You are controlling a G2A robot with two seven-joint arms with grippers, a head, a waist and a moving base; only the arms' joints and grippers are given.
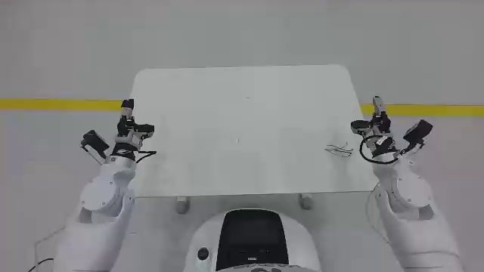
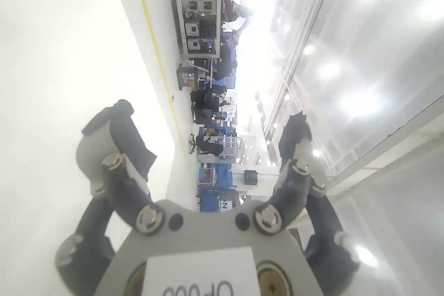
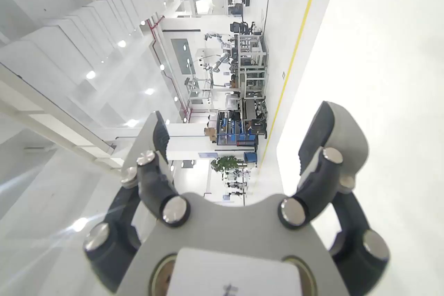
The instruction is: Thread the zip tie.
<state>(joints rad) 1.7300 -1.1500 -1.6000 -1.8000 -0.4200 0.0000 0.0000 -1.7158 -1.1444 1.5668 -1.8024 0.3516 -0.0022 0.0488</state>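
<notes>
A few thin dark zip ties lie flat on the white table [image 1: 242,128] near its right edge. My right gripper [image 1: 378,104] hovers just off that edge, a short way right of the zip ties, pointing toward the far side. In the right wrist view its jaws are open [image 3: 239,127] with nothing between them. My left gripper [image 1: 126,106] sits off the table's left edge, far from the zip ties. The left wrist view shows it open [image 2: 208,117] and empty, pointing across the room.
The table's rounded corners and edges lie beside both grippers. A yellow floor line [image 1: 45,104] runs behind the table on both sides. Racks and workstations [image 2: 197,23] stand far off in the room.
</notes>
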